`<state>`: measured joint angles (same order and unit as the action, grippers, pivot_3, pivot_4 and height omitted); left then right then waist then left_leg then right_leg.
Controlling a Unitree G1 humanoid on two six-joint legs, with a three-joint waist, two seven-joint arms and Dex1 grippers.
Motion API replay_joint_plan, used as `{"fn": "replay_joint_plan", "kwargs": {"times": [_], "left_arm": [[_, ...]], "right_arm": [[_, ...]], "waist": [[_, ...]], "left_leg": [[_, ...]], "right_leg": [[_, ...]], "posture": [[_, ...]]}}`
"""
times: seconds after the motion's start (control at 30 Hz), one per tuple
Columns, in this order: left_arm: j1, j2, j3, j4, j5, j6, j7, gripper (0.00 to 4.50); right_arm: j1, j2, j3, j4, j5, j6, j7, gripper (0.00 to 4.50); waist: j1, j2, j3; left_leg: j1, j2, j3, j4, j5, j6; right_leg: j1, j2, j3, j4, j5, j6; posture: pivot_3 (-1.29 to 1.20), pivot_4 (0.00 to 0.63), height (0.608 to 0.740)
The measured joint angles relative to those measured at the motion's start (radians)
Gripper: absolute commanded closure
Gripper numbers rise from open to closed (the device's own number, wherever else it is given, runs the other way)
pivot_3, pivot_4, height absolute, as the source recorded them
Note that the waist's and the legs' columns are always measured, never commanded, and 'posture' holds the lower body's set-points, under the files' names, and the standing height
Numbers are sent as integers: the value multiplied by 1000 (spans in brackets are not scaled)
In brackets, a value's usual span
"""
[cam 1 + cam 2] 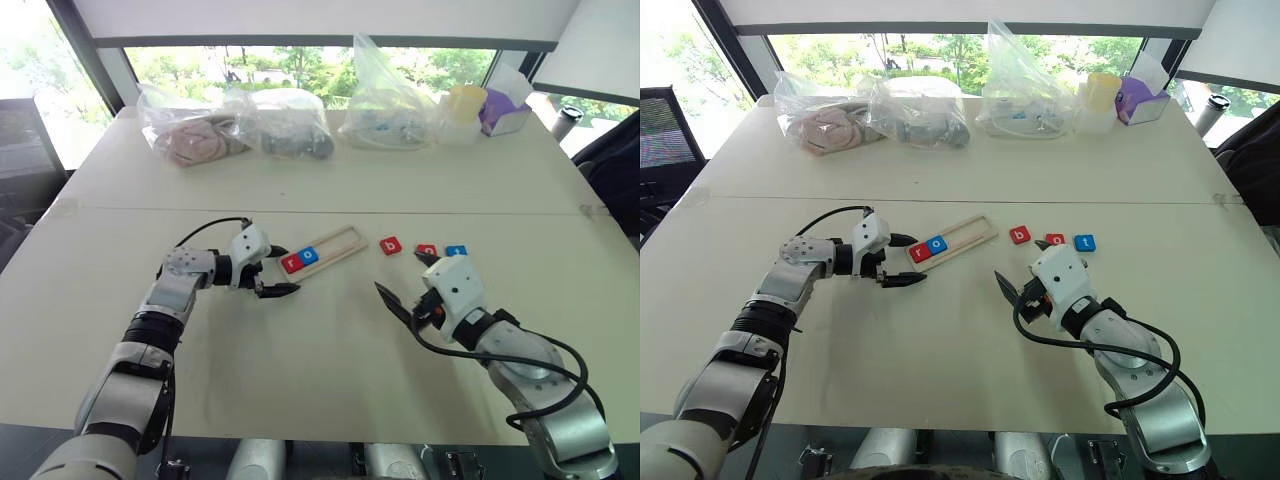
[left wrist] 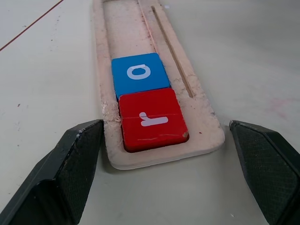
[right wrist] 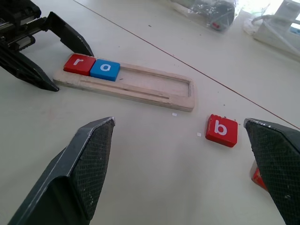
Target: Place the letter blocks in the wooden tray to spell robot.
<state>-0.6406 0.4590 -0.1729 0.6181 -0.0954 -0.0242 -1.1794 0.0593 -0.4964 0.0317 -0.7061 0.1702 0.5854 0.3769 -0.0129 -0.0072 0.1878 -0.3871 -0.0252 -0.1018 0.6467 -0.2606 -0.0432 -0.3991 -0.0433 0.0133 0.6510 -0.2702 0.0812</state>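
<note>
Nearest the robot on the pale worktop point(image 1: 330, 370), the right gripper point(image 1: 407, 280) hovers with its two black jaws spread wide and nothing between them, pointing toward the loose tiles. To its left and a little farther out, the left gripper point(image 1: 274, 277) sits at the near end of the wooden tray point(image 1: 345, 243), its jaws also released, standing one on each side of the tray's rounded end without clasping it. The tray is a long, narrow piece of pale, rough-edged wood with a raised rim and a shallow recess, lying at a slant on the worktop. Two flat square tiles sit in its near end, touching each other: a red r block point(image 2: 152, 120) at the very end and a blue o block point(image 2: 139, 74) just beyond it, each bearing one white lowercase letter. The remaining length of the recess is bare wood. Beyond the right gripper and beside the tray's far end, three more tiles lie loose in a row on the worktop: a red b block point(image 1: 391, 245), then a red block point(image 1: 427, 249) whose letter is partly hidden by the gripper, then a blue t block point(image 1: 456, 250). At the far edge by the window stand clear plastic bags point(image 1: 290, 125) of assorted items, a purple tissue box point(image 1: 505, 112) and a yellowish cup point(image 1: 465, 103).
</note>
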Motion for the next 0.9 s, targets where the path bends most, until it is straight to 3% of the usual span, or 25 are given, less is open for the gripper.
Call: {"fn": "replay_joint_plan", "kwargs": {"times": [0.07,0.2,0.63,0.9], "left_arm": [[-2,-1,0,8,0,-5,1,0],[-4,-7,1,21,0,-13,12,1215],[30,-23,2,-18,0,-8,50,1243],[149,86,-26,-249,-26,44,-110,1243]], "right_arm": [[0,0,0,0,0,0,3,15],[-2,0,0,0,-1,1,5,0],[-8,0,3,0,-3,9,4,0],[-16,-5,0,5,-2,10,13,0]], "waist": [[0,0,0],[1,0,0],[3,0,-1],[-3,0,-1]], "left_leg": [[0,0,0,0,0,0],[3,0,0,0,0,0],[9,0,0,-1,0,0],[10,1,1,-10,0,0]], "right_leg": [[0,0,0,0,0,0],[2,0,0,0,0,0],[9,-2,1,-2,-1,0],[5,-2,3,-3,-1,0]], "posture": [[0,150,740],[0,150,740],[0,150,740],[0,150,740]]}}
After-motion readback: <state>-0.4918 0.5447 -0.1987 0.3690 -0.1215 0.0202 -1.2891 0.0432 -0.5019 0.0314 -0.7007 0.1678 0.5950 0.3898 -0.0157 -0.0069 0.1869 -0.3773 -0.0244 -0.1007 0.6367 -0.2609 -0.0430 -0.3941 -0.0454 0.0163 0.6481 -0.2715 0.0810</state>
